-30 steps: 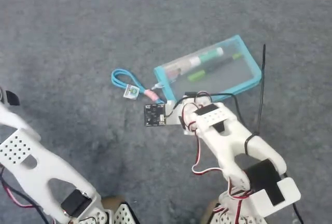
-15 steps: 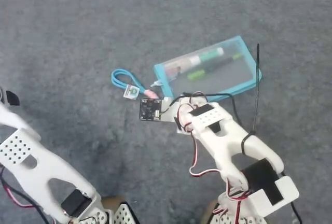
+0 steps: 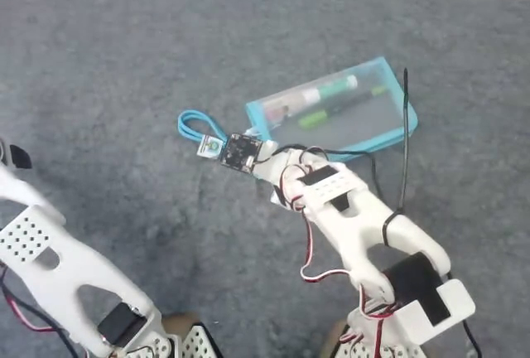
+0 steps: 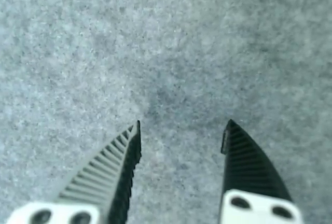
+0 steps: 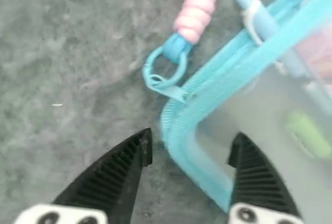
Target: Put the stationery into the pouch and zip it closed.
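A clear pouch (image 3: pixel 339 113) with turquoise edging lies on the grey felt, with pens and markers inside it. Its blue strap (image 3: pixel 193 128) and pink bead pull lie off its near-left corner. My right gripper (image 5: pixel 189 154) hovers open over that corner of the pouch (image 5: pixel 249 105), its jaws straddling the turquoise zipper edge (image 5: pixel 179 123). The pink bead pull (image 5: pixel 197 9) and blue ring (image 5: pixel 168 63) lie just beyond the fingertips. In the high view the right arm's wrist (image 3: pixel 296 154) covers the corner. My left gripper (image 4: pixel 181 141) is open above bare felt at the near left.
Grey felt (image 3: pixel 108 68) covers the whole table. A black cable tie (image 3: pixel 404 138) sticks up from the right arm beside the pouch's right end. The left arm's white body (image 3: pixel 58 275) fills the near-left corner.
The right arm's wrist has swung left and away from me, from beside the pouch's near edge to over its left corner by the strap. The left arm has kept still.
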Motion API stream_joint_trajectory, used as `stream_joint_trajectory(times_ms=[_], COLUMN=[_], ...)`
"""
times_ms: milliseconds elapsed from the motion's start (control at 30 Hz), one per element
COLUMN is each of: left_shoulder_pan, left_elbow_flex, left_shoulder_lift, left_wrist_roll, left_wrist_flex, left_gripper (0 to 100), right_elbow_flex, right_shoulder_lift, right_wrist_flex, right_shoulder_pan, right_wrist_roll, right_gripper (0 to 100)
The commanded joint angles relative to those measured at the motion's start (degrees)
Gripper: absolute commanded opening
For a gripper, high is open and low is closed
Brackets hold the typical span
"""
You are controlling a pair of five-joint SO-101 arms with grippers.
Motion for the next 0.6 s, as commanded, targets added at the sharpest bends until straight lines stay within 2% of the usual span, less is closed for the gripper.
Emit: stream_joint_trajectory(times_ms=[0, 133, 300, 467, 567], left_shoulder_pan=[-0.44, -0.35, -0.35, -0.18, -0.26], left_elbow_flex=[-2.95, -2.86, -2.86, -2.86, -2.86], left_shoulder_lift=[-1.14, -1.14, -1.14, -1.14, -1.14], left_wrist_roll=[-0.53, -0.53, -0.53, -0.53, -0.53], left_wrist_flex=[0.62, 0.62, 0.62, 0.62, 0.62], left_gripper=[24, 24, 24, 24, 24], right_elbow_flex=[-1.23, -0.97, -0.97, -0.97, -1.23], right_shoulder_lift=[-0.13, -0.13, -0.13, -0.22, -0.92], right_wrist_flex=[-0.4, -0.22, -0.31, -0.31, -0.22], right_shoulder_pan=[-0.66, -1.19, -1.36, -1.36, -1.19], right_wrist_roll=[0.53, 2.02, 1.67, 1.49, -4.4], right_gripper=[15.1, 13.9, 0.4, 0.9, 2.2])
